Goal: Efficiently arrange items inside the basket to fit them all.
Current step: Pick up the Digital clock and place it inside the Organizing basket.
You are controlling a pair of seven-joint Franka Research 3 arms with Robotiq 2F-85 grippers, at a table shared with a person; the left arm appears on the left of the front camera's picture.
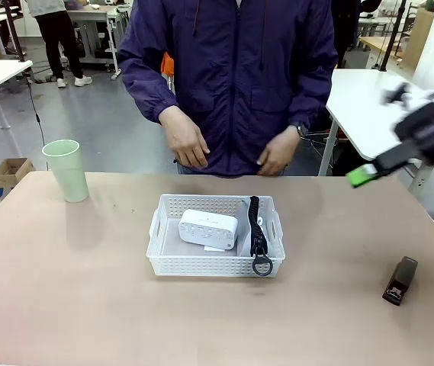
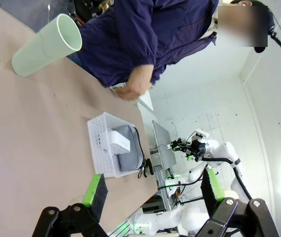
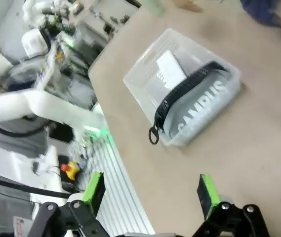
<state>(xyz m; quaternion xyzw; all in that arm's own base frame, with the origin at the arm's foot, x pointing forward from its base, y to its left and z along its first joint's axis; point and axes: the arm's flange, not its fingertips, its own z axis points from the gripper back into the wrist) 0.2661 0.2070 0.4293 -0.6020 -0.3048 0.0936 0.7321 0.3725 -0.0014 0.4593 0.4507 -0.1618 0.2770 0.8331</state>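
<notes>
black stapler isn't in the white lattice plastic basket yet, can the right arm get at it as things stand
Probably yes: the black stapler lies alone on the table at the robot's right, nothing near it, and the right gripper hangs open on that side.

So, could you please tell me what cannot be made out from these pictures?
- Right gripper: open in its wrist view; motion blur smears it in the front view.
- Stapler: front view, too small for detail.
- Box: print too small in the front view, blurred in the right wrist view.
- Basket floor: front view, partly hidden under box and pouch.
</notes>
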